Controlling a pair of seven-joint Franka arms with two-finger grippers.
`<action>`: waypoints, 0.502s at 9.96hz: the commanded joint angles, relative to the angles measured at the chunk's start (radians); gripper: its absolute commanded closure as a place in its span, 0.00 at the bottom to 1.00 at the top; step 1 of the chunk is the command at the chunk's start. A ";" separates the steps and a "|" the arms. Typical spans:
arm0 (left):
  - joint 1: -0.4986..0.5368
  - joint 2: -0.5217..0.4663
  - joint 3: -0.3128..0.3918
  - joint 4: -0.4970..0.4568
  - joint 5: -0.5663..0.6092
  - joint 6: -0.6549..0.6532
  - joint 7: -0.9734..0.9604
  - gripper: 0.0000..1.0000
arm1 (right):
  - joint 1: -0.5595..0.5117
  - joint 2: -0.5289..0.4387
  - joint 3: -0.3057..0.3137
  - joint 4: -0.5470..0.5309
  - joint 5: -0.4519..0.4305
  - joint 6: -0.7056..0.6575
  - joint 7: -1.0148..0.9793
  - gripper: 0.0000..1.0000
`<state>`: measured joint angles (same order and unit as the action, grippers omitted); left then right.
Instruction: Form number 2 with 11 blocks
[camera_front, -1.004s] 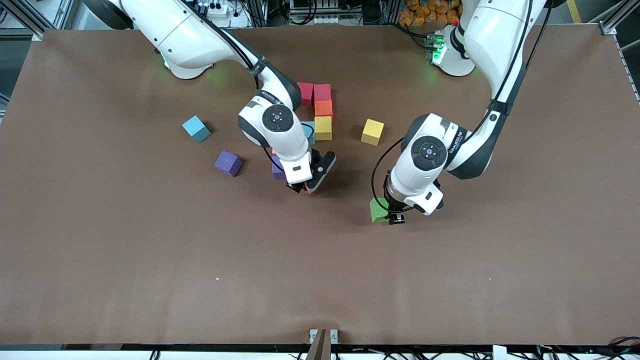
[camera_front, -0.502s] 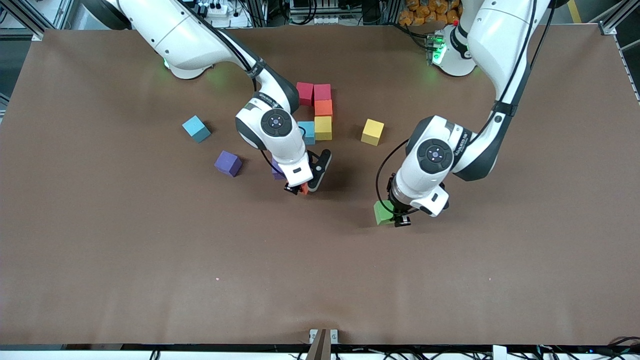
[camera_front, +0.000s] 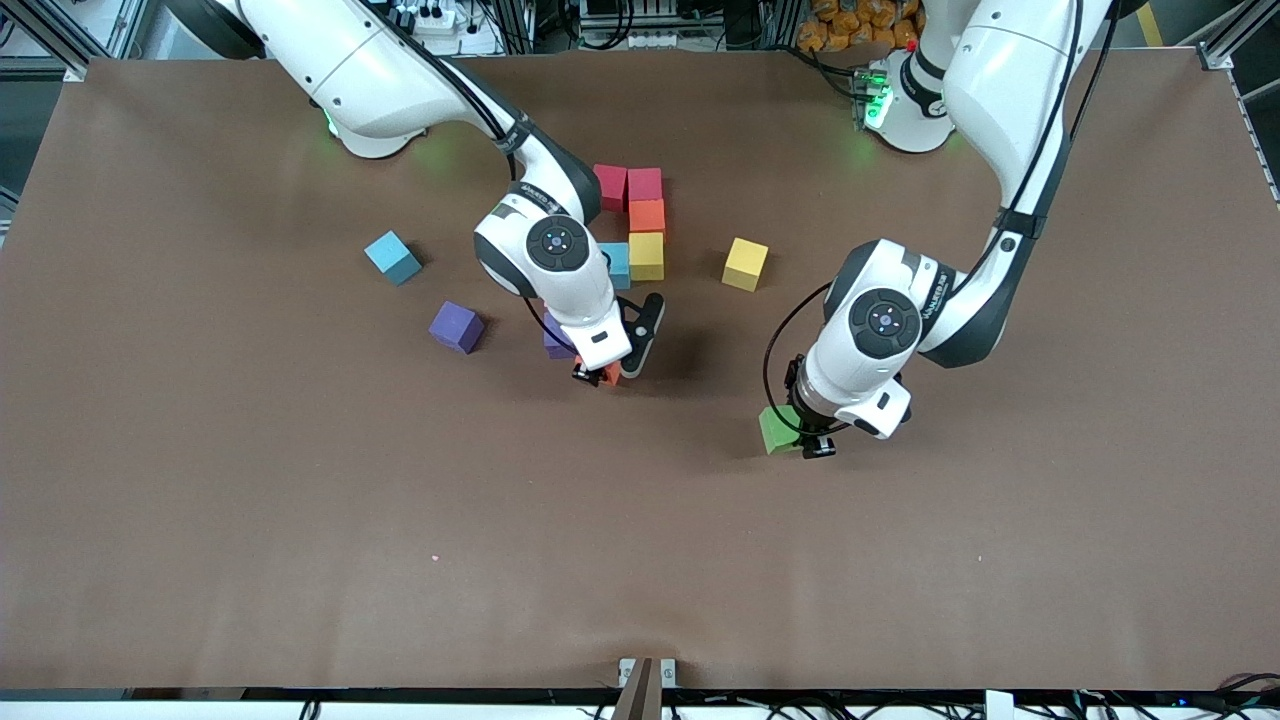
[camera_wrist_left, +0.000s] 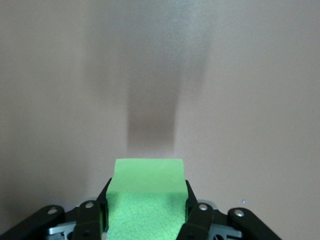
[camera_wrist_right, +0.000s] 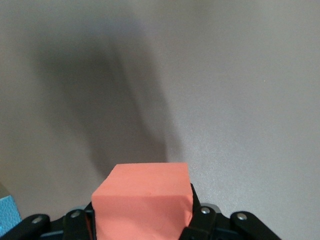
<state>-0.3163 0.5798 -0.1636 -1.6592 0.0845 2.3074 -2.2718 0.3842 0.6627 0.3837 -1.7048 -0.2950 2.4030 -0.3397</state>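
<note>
Blocks: partial number 2 (camera_front: 632, 228) sits mid-table, 2 red, 1 orange, 1 yellow, 1 light blue touching.
Right gripper (camera_front: 598, 377): clamped on an orange-red block (camera_wrist_right: 142, 202), just nearer the camera than the digit, likely to extend it.
Left gripper (camera_front: 806, 440): clamped on a green block (camera_wrist_left: 146, 197), toward the left arm's end, seemingly waiting.
Writing: arm lettering unreadable.

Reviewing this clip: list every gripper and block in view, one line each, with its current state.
left gripper: shut on green block
right gripper: shut on orange-red block
number 2: partly built; red, pink, orange, yellow and light blue cubes touching
lone yellow block: loose on table
tilted light blue block: loose on table
lone purple block: loose on table
second purple block: on table, mostly hidden by right arm
</note>
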 joint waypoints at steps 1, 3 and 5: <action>-0.003 -0.005 0.001 -0.002 -0.023 -0.013 -0.050 1.00 | -0.001 0.008 0.008 0.017 -0.015 -0.018 -0.030 0.73; 0.002 -0.005 -0.001 -0.001 -0.023 -0.013 -0.077 1.00 | 0.010 0.011 0.006 0.017 -0.015 -0.018 -0.032 0.73; 0.006 -0.005 0.001 -0.001 -0.031 -0.014 -0.084 1.00 | 0.012 0.012 0.006 0.014 -0.018 -0.028 -0.089 0.73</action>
<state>-0.3128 0.5800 -0.1638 -1.6599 0.0830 2.3064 -2.3439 0.3930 0.6639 0.3858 -1.7051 -0.2958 2.3926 -0.3841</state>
